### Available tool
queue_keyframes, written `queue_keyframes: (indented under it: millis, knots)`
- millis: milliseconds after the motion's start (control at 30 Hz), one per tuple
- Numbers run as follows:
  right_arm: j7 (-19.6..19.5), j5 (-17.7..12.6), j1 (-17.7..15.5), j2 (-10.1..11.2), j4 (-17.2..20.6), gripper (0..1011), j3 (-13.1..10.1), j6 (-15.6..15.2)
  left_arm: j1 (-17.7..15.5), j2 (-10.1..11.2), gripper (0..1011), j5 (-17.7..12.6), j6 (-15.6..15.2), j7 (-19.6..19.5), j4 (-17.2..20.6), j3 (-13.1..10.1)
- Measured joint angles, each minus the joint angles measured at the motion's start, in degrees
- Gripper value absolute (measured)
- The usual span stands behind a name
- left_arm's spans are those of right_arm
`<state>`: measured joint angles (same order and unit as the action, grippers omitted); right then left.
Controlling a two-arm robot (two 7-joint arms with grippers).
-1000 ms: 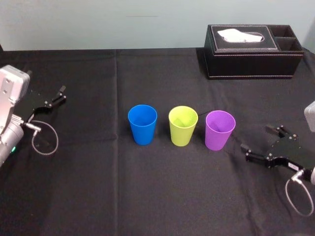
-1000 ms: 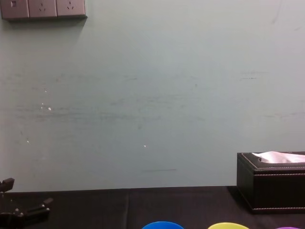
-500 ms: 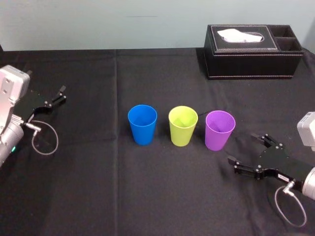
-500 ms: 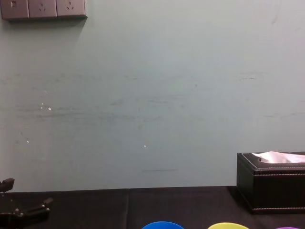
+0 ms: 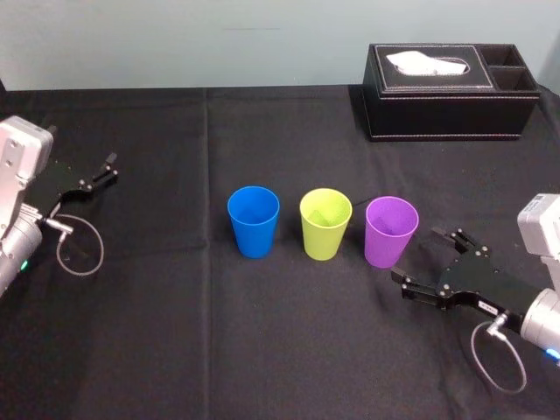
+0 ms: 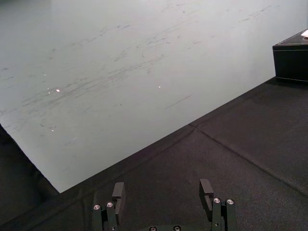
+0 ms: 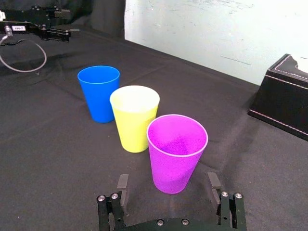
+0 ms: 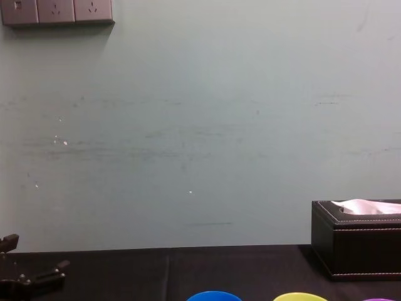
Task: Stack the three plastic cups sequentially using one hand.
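Three cups stand upright in a row mid-table: blue (image 5: 253, 220), lime yellow-green (image 5: 325, 223) and purple (image 5: 390, 230). My right gripper (image 5: 418, 256) hovers low just right of the purple cup, open, with nothing between its fingers. In the right wrist view the purple cup (image 7: 176, 151) stands just ahead of the spread fingers (image 7: 122, 185), with the yellow-green cup (image 7: 134, 117) and the blue cup (image 7: 99, 92) behind it. My left gripper (image 5: 109, 168) rests open at the table's left, far from the cups. The chest view catches the blue rim (image 8: 213, 296) and the yellow-green rim (image 8: 299, 296).
A black stitched tissue box (image 5: 451, 92) sits at the back right, well behind the cups. The black cloth (image 5: 262, 332) covers the whole table. A wall (image 8: 200, 125) rises behind the far edge. A cable loop (image 5: 80, 254) hangs from the left arm.
My right gripper has slid leftward and forward across the table, closing in on the purple cup with its fingers still spread. The cups and the left arm have not moved.
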<state>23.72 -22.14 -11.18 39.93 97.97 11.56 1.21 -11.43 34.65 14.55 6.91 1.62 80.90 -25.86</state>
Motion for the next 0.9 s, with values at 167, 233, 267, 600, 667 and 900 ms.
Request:
queue_keyframes:
  millis: [167, 233, 267, 600, 667, 900]
  knots:
    - [0.03, 0.17, 0.72, -1.6, -0.82, 1004, -0.18, -1.04, 0.0, 0.0, 1010, 0.0, 0.0, 0.0, 0.0, 0.0]
    - [0.0, 0.14, 0.9, -2.09, -1.09, 1004, -0.35, -1.49, 0.0, 0.0, 1010, 0.0, 0.0, 0.0, 0.0, 0.0]
    - [0.0, 0.1, 1.13, -2.55, -1.36, 1004, -0.5, -1.94, 0.0, 0.0, 1010, 0.0, 0.0, 0.0, 0.0, 0.0]
    - [0.79, -0.13, 2.73, -4.24, -2.39, 1004, -0.38, -3.31, 0.0, 0.0, 1010, 0.0, 0.0, 0.0, 0.0, 0.0]
    - [1.01, -0.12, 2.98, -4.38, -2.48, 1004, -0.22, -3.39, 0.0, 0.0, 1010, 0.0, 0.0, 0.0, 0.0, 0.0]
    - [1.45, 0.17, 4.25, -4.89, -3.1, 1004, 0.55, -3.69, 0.0, 0.0, 1010, 0.0, 0.0, 0.0, 0.0, 0.0]
